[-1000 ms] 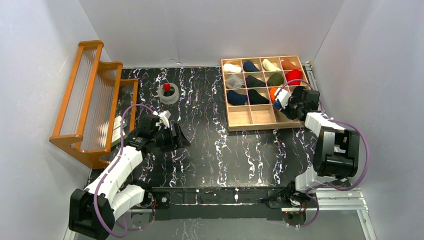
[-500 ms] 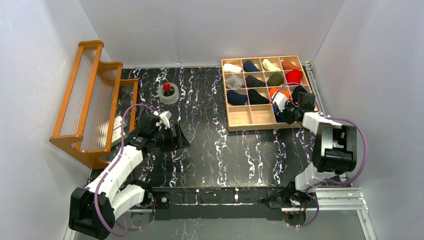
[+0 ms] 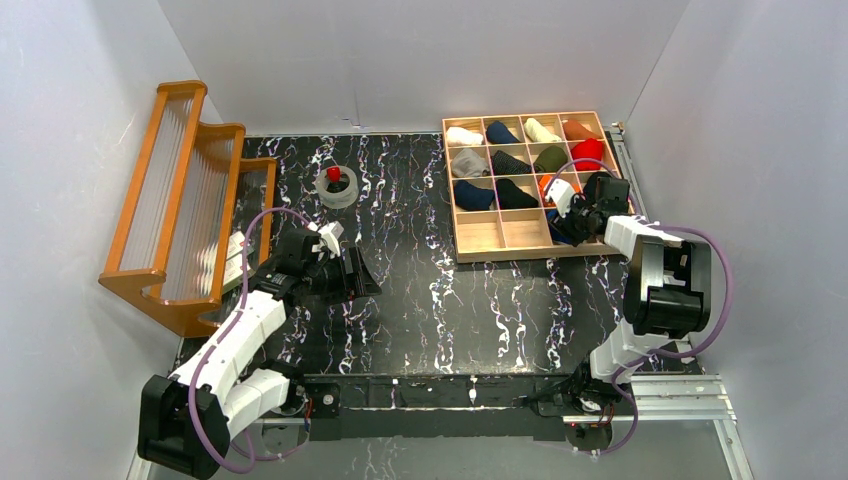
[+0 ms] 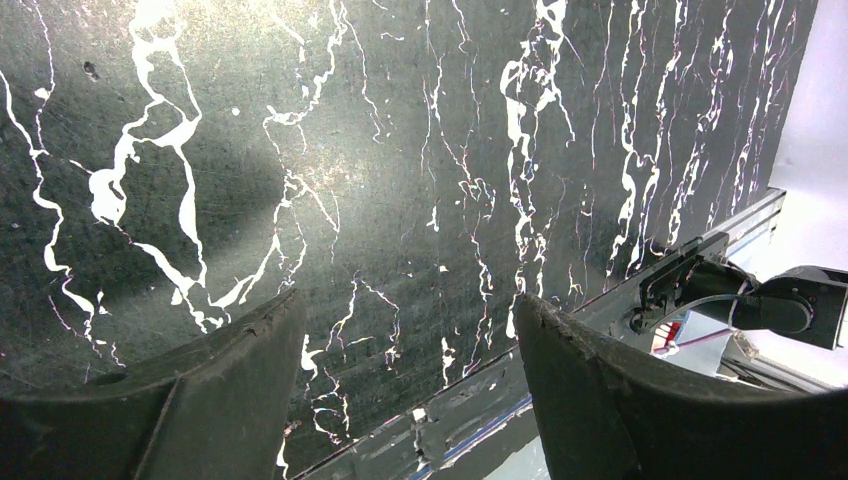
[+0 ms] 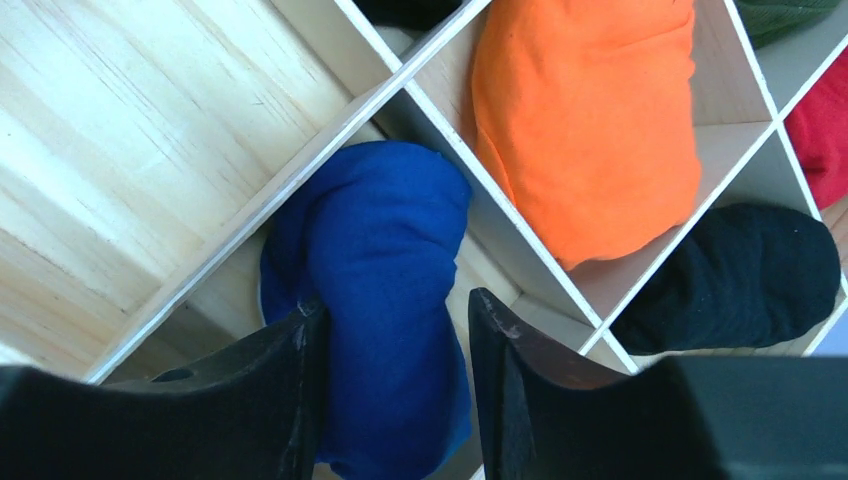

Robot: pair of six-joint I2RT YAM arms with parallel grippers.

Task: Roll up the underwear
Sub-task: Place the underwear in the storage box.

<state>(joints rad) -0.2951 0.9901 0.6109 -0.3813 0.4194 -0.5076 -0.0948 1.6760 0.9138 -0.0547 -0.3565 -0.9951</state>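
A: Where is the blue underwear (image 5: 380, 280)?

B: Rolled into a bundle, in a near-row compartment of the wooden tray (image 5: 300, 170). The orange underwear (image 5: 585, 130) is also rolled. It fills the next compartment, just across one thin divider.

A: And the right hand (image 5: 395, 305)?

B: It is down in the blue roll's compartment, with one finger on each side of the bundle. Blue fabric fills most of the gap between the fingers, but a narrow space is left beside the right one. They are only flanking it.

A: What else is close by in the right wrist view?

B: A black roll (image 5: 740, 280) lies in the compartment beside the orange one, diagonal to the blue. A strip of red fabric (image 5: 825, 140) shows at the right edge. On the blue roll's other side is a compartment showing bare wood.

A: How does it look from above?

B: The tray (image 3: 500, 252) sits at the far right of the black, white-veined table (image 3: 450, 300). The right hand (image 3: 572, 215) reaches into its near-right part and covers the blue roll, with the orange (image 3: 546, 183) just beyond it.

A: And the left hand (image 4: 405, 302)?

B: Its fingers stand well apart with only bare table (image 4: 350, 150) between them. From above, it (image 3: 350, 275) is on the left side, well apart from the tray.

A: Anything else out there?

B: An orange-brown wooden rack (image 3: 170, 200) stands along the left wall. A clear ring (image 3: 337, 187) with a small red thing (image 3: 333, 173) on it sits toward the back.
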